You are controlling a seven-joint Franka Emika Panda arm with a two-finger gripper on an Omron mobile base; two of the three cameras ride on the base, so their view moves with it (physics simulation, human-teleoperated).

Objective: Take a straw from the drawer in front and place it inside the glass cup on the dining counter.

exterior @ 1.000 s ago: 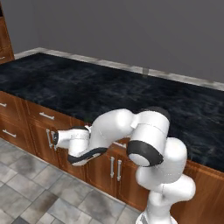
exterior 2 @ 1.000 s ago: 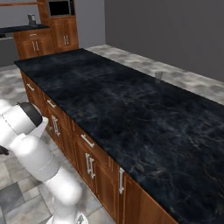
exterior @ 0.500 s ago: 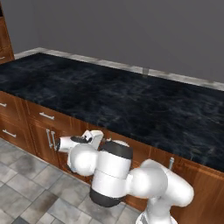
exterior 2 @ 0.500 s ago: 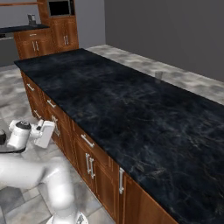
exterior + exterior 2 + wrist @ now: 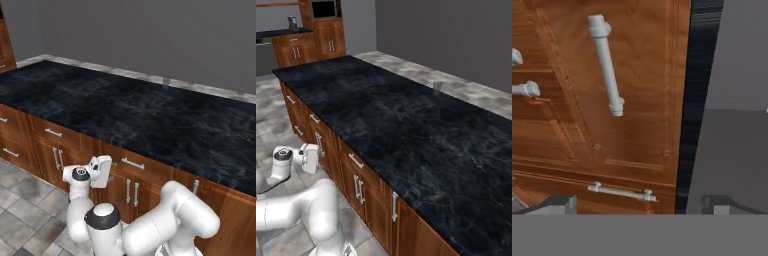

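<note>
1. While the elbow is dropping low in front of the base, the arm is swinging out of its high arch of a second ago. It is bringing the gripper (image 5: 109, 175) round to face the cabinet fronts at about 7 o'clock in the left base view.
2. The drawer (image 5: 146, 171) is sitting shut just under the stone edge. Its silver bar handle (image 5: 132, 163) is lying toward 3 o'clock of the hand, near but not touched.
3. Seen from the hand, the view is rolling sideways, so the handle (image 5: 607, 65) is showing up at 11 o'clock, running almost up and down. The black edge of the dining counter (image 5: 697, 100) is standing as a strip at 2 o'clock.
4. The gripper (image 5: 639, 204) is spread wide, its two dark tips far apart at 6 o'clock with nothing between them.
5. The handle is lying well off the line between the tips, so the hand is probably needing to shift across and roll before it can close on the bar.
6. No straw is showing anywhere; it is presumably lying inside the shut drawer, so the pull is coming first.
7. The glass cup (image 5: 437, 86) is waiting as a faint grey shape at 1 o'clock in the right base view, on the far edge of the dining counter (image 5: 406, 125), well apart from the arm.
8. The task is barely starting: the approach is underway and the drawer is not yet opened.
</note>
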